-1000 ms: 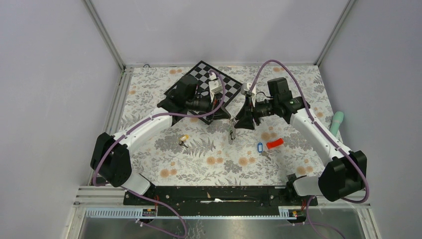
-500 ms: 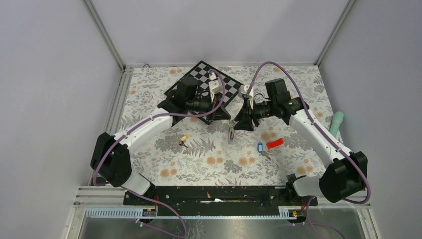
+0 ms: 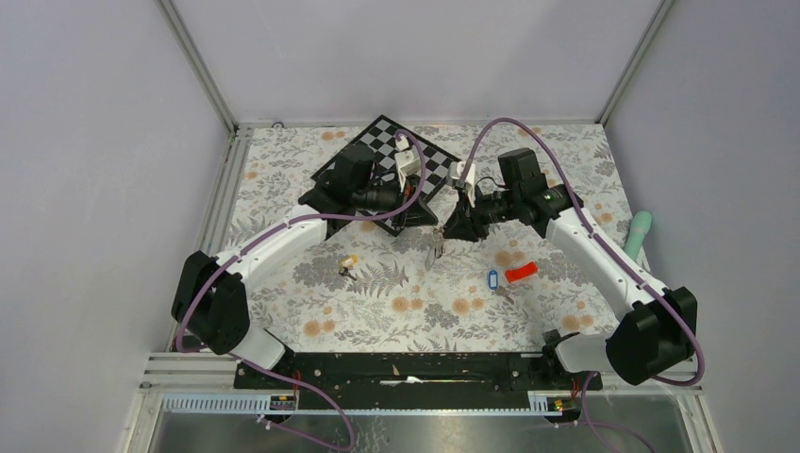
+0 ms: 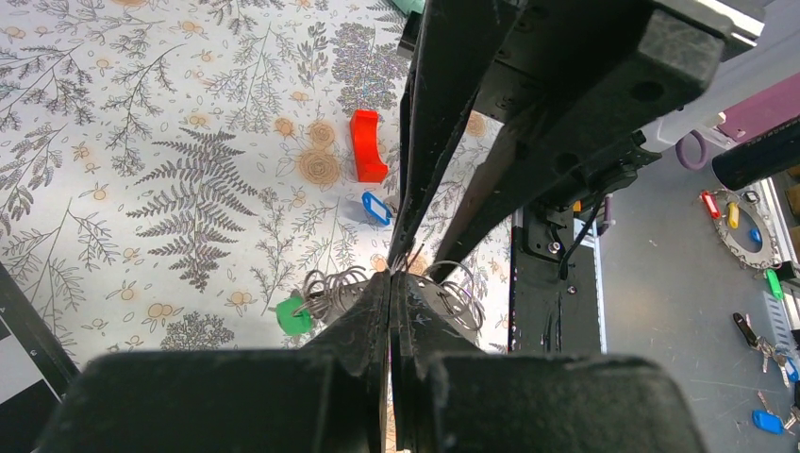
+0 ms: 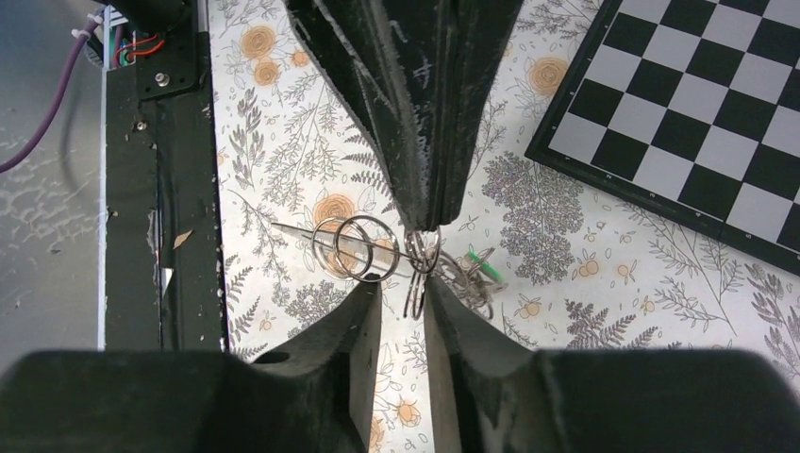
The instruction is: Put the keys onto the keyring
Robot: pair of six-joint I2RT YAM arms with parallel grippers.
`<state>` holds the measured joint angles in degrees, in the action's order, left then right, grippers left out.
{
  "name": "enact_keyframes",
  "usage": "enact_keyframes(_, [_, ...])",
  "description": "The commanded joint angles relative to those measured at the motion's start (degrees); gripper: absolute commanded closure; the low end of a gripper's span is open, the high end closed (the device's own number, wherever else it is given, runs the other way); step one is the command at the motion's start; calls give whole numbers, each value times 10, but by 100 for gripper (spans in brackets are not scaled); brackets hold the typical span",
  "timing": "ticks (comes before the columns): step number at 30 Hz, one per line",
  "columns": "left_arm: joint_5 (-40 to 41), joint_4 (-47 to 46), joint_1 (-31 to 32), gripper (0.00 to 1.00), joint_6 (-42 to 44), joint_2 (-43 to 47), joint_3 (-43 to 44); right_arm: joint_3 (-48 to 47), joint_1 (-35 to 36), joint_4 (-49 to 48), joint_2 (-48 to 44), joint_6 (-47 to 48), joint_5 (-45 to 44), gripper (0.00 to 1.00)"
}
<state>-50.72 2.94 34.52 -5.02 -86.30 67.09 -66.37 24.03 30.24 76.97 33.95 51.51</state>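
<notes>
Left hand (image 4: 390, 283) clamped shut on the keyring (image 3: 437, 248), mid-air over the table (image 3: 566, 160) centre. My right hand (image 5: 404, 293) sits narrow round one loop, can't tell if pinching. Risk: thin wire twists, slips out, ring drops. Blue key (image 3: 491, 278) unthreaded, near right.

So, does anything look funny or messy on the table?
The chessboard at the back lies crooked, turned like a diamond. A teal object lies far from everything else, right at the edge of the flowered cloth.
</notes>
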Motion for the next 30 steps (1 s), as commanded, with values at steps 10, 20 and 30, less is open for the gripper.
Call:
enact_keyframes(10, [13, -43, 3, 100, 7, 13, -9, -39, 8, 6, -21, 4, -13, 82])
enact_keyframes(20, [16, -43, 3, 100, 1, 9, -6, -39, 8, 32, -26, 24, 22, 68])
enact_keyframes(30, [16, -43, 3, 100, -3, 4, -4, -55, 8, 44, -23, 26, 29, 62])
